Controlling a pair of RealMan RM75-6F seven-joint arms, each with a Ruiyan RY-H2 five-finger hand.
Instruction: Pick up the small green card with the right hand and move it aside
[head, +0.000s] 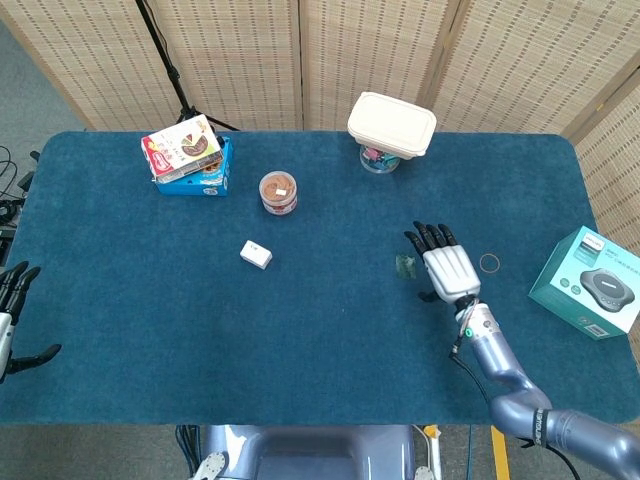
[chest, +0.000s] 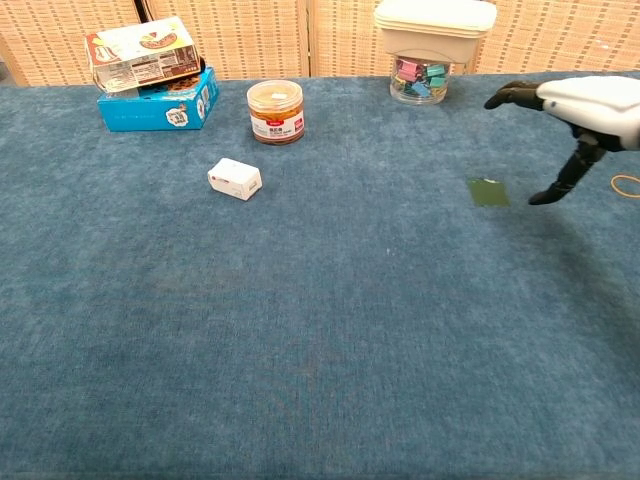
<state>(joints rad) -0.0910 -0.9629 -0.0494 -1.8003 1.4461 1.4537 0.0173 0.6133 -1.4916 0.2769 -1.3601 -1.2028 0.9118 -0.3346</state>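
The small green card (head: 405, 265) (chest: 488, 191) lies flat on the blue table right of centre. My right hand (head: 446, 268) (chest: 580, 115) hovers just to the right of it, open, fingers spread and pointing toward the far edge, thumb hanging down beside the card without touching it. My left hand (head: 12, 320) hovers open above the table's left edge, holding nothing; the chest view does not show it.
A clear tub with a cream lid (head: 391, 128) stands at the back. A brown-lidded jar (head: 278, 192), a blue box with a snack pack (head: 188, 155) and a small white box (head: 256, 254) sit left. A rubber band (head: 489, 263) and teal box (head: 592, 282) lie right.
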